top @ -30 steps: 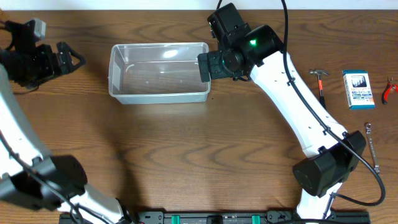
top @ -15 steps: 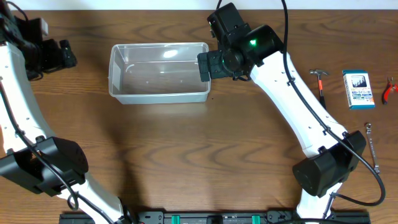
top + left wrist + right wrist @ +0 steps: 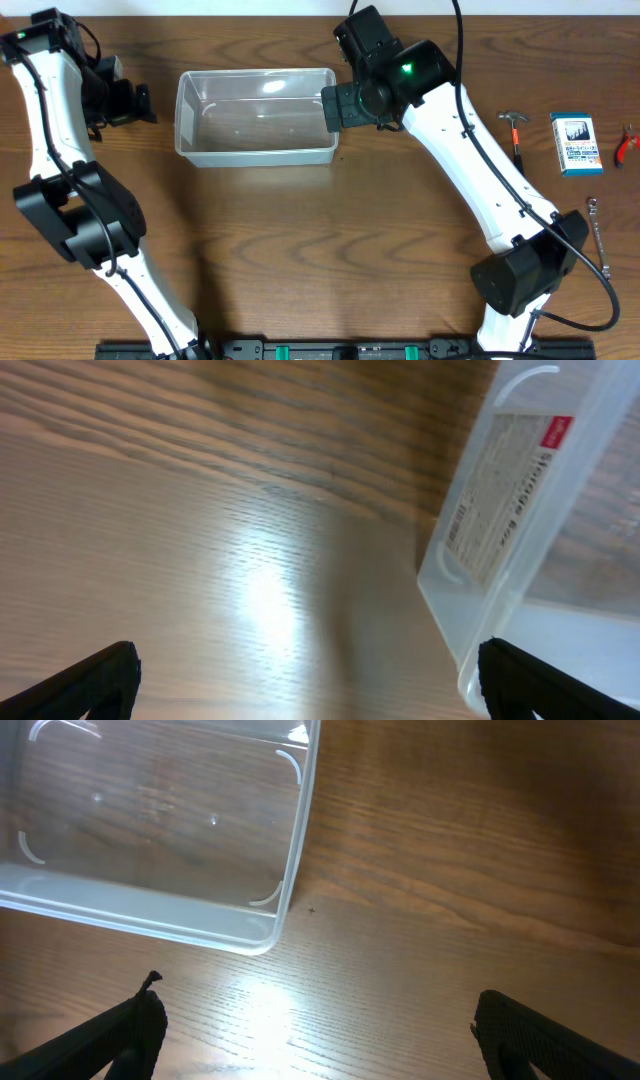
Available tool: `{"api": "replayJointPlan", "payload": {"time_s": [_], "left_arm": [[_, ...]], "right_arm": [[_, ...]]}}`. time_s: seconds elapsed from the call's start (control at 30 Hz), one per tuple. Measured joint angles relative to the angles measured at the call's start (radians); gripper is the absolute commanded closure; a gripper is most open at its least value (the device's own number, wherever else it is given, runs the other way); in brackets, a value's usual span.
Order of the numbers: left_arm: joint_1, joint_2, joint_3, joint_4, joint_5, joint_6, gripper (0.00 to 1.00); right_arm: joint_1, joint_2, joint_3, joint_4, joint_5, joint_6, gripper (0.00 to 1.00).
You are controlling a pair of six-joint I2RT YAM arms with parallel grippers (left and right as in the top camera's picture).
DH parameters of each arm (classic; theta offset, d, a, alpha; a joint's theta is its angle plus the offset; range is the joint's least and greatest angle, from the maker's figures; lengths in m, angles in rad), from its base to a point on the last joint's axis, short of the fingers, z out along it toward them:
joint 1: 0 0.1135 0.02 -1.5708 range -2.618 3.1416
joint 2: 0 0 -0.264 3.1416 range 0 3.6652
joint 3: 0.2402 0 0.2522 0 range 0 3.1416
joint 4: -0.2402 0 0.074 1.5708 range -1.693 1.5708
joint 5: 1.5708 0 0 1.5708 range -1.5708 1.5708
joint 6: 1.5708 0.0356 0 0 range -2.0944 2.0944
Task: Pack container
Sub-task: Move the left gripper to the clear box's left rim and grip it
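**A:** Where is the container (image 3: 257,115) shown, and how is it laid?

**B:** It is shown on the desk (image 3: 330,230), toward the far edge and left of centre. It is stood upright, mouth up, and nothing is seen inside it. Its long axis is laid left to right, so one short end is turned toward each arm.

**A:** Which way does it lie from each tool?

**B:** From the right tool (image 3: 333,105) it is found immediately to the left. That tool is held at the right short end, well above the rim; there is no contact. In the right wrist view the fingers (image 3: 130,1030) are seen spread wide, with only bare desk between them and the container's corner ahead and to the left. From the left tool (image 3: 143,103) the container is found just to the right, with a narrow gap between them. In the left wrist view its fingers (image 3: 95,675) are likewise seen spread wide and empty, with the labelled end wall ahead on the right.

**A:** Which arm is judged the nearer for the coming move?

**B:** The hammer (image 3: 516,135), blue box (image 3: 575,143) and pliers (image 3: 627,143) are laid well apart from the container, at the right edge. The right arm is therefore judged the nearer for fetching them. A reach to the right, roughly along the container's long axis, would be called for.
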Motion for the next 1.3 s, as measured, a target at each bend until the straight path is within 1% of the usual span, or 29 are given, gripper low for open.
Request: {"api": "replayJointPlan", "payload": {"time_s": [0.23, 0.47, 0.67, 0.9, 1.3], "left_arm": [[0.000, 0.039, 0.000, 0.010, 0.124, -0.010, 0.02], [-0.001, 0.074, 0.000, 0.010, 0.172, -0.009, 0.02], [-0.010, 0.074, 0.000, 0.010, 0.248, 0.027, 0.02], [-0.047, 0.074, 0.000, 0.010, 0.277, 0.053, 0.02], [-0.144, 0.074, 0.000, 0.017, 0.277, 0.078, 0.02]], "right_arm": [[0.000, 0.000, 0.000, 0.001, 0.003, -0.008, 0.01], [0.000, 0.000, 0.000, 0.002, 0.004, -0.023, 0.01], [0.000, 0.000, 0.000, 0.013, 0.005, -0.034, 0.01], [0.000, 0.000, 0.000, 0.019, 0.005, -0.040, 0.01], [0.000, 0.000, 0.000, 0.020, 0.011, -0.061, 0.01]]}}
